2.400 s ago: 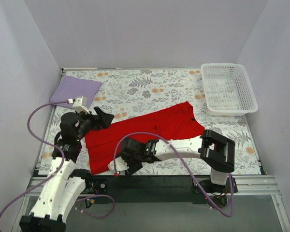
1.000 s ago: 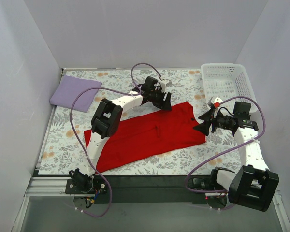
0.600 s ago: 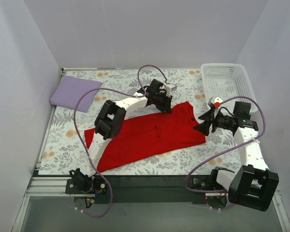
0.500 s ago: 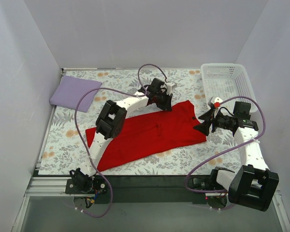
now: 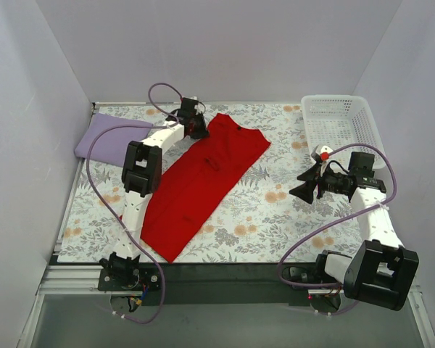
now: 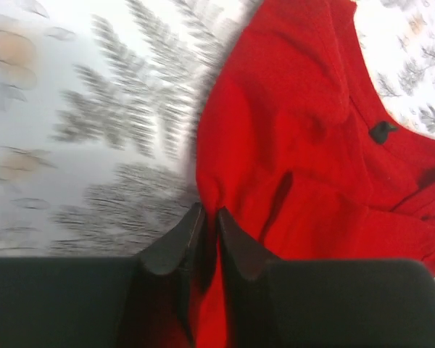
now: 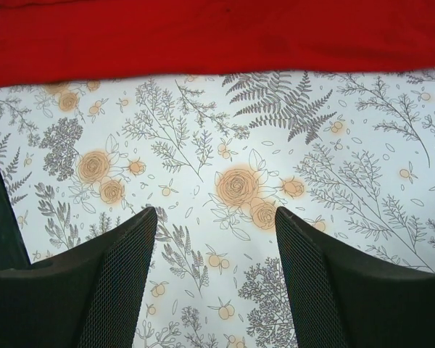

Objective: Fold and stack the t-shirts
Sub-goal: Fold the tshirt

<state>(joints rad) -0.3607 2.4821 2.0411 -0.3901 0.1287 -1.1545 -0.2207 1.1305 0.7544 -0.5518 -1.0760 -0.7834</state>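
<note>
The red t-shirt (image 5: 203, 181) lies spread in a long diagonal from the back middle of the table to the front left. My left gripper (image 5: 198, 130) sits at its back left edge. In the left wrist view the jaws (image 6: 210, 217) stand almost together with a bunched fold of the red t-shirt (image 6: 312, 130) pinched between them. The lavender t-shirt (image 5: 105, 136) lies folded at the back left corner, partly behind the left arm. My right gripper (image 5: 308, 185) hovers open over bare cloth at the right, apart from the shirt. The red t-shirt (image 7: 217, 36) runs along the top of the right wrist view, beyond that gripper (image 7: 216, 217).
A white lattice basket (image 5: 342, 132) stands at the back right corner. The grey floral cloth (image 5: 290, 210) covers the table. Pale walls close the left, back and right sides. The left arm's purple cable loops over the back left area.
My left gripper has pulled the red t-shirt's back edge toward the back left. The shirt has swung from lying across the middle to a steep diagonal. The right arm has risen and moved away to the right.
</note>
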